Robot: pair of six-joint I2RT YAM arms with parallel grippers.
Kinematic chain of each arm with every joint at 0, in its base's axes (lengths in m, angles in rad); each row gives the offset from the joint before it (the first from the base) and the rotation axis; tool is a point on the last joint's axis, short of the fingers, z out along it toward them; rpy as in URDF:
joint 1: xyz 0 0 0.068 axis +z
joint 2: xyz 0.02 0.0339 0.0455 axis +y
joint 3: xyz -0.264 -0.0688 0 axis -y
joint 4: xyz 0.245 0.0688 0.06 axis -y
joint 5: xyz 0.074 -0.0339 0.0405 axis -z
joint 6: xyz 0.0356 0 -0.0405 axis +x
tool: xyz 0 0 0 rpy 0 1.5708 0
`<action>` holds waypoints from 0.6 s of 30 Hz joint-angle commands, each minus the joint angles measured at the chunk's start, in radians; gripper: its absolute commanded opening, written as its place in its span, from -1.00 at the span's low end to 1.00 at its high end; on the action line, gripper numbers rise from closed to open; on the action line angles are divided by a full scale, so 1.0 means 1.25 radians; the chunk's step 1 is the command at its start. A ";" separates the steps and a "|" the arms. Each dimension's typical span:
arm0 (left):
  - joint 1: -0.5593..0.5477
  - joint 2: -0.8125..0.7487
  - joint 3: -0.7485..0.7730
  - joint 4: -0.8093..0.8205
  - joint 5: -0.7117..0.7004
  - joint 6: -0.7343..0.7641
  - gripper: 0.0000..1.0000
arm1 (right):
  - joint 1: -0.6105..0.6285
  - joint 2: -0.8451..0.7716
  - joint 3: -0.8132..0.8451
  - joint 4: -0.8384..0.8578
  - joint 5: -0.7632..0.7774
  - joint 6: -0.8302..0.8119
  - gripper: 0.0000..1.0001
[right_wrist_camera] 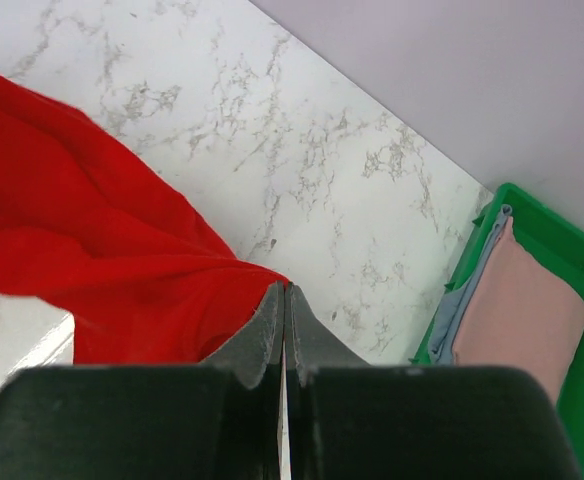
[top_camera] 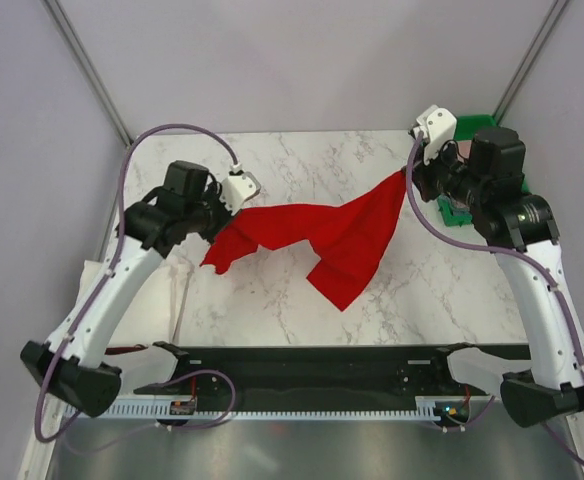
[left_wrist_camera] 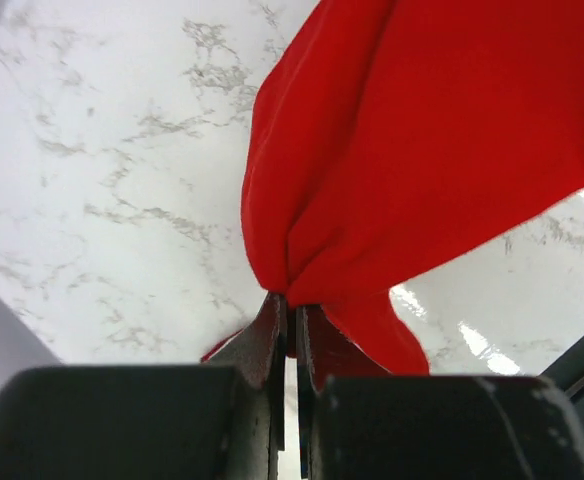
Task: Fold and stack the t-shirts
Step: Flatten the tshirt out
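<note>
The bright red t-shirt (top_camera: 322,230) hangs stretched between my two grippers above the marble table, its lower part drooping toward the table. My left gripper (top_camera: 224,205) is shut on its left end; the left wrist view shows the cloth (left_wrist_camera: 422,150) bunched at the shut tips (left_wrist_camera: 290,305). My right gripper (top_camera: 410,175) is shut on its right corner, pinched at the tips (right_wrist_camera: 284,290), with the cloth (right_wrist_camera: 92,260) trailing left. A folded dusty-pink shirt (right_wrist_camera: 522,320) lies in the green tray. A white cloth (top_camera: 157,300), perhaps the white shirt, lies flat at the table's left edge under the left arm.
The green plastic tray (top_camera: 487,125) stands at the back right corner behind my right arm; in the right wrist view its rim (right_wrist_camera: 582,400) shows, with a blue-grey cloth (right_wrist_camera: 462,300) beside the pink shirt. Grey walls enclose the table.
</note>
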 commanded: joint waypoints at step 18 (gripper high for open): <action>0.122 0.738 0.451 0.188 -0.154 0.136 -0.65 | -0.036 0.643 0.222 0.260 0.082 0.142 -0.38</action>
